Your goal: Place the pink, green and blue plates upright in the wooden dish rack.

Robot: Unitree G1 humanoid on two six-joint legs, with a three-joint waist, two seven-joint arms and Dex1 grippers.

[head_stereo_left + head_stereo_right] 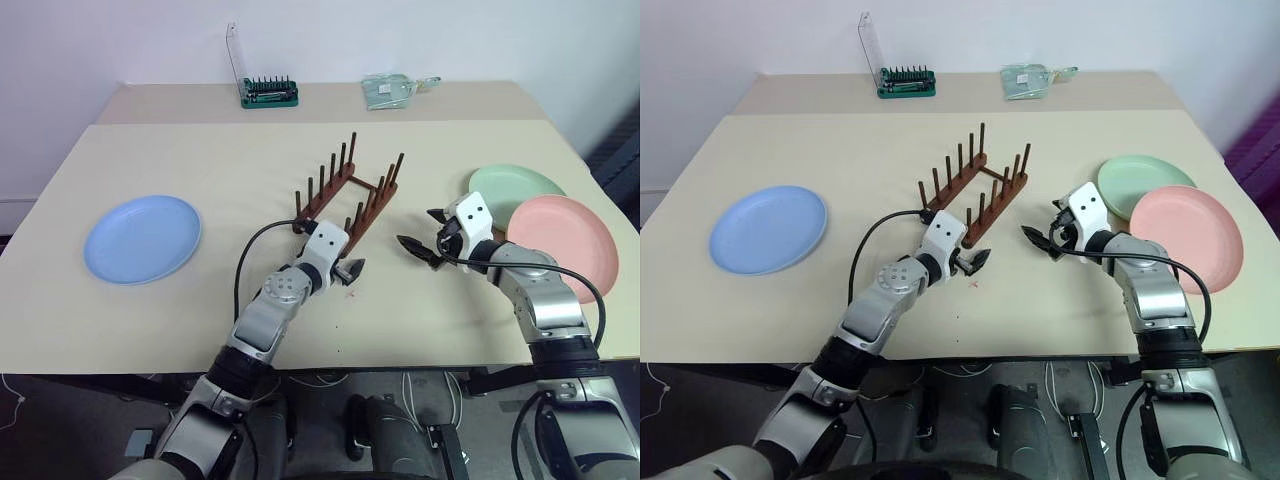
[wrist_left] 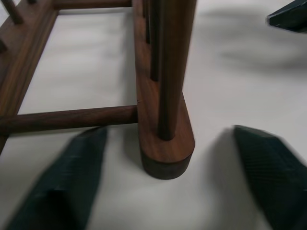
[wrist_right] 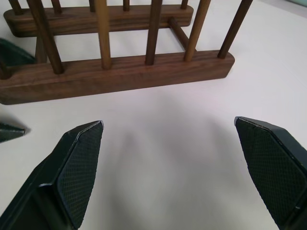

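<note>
Left fingers (image 2: pixel 72 177) straddling wooden dish rack (image 1: pixel 345 195) rail end, plates flat

Light blue plate (image 1: pixel 143 238), mint green plate (image 1: pixel 515 183), salmon pink plate (image 1: pixel 562 234), dark reddish-brown rack (image 1: pixel 347 194), beige table (image 1: pixel 200 160).

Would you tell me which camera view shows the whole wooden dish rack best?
The left eye view: the wooden dish rack stands whole, both peg rows visible; the right eye view matches it. The right wrist view shows both rails from the side; the left wrist view shows one rail end, close up.
</note>
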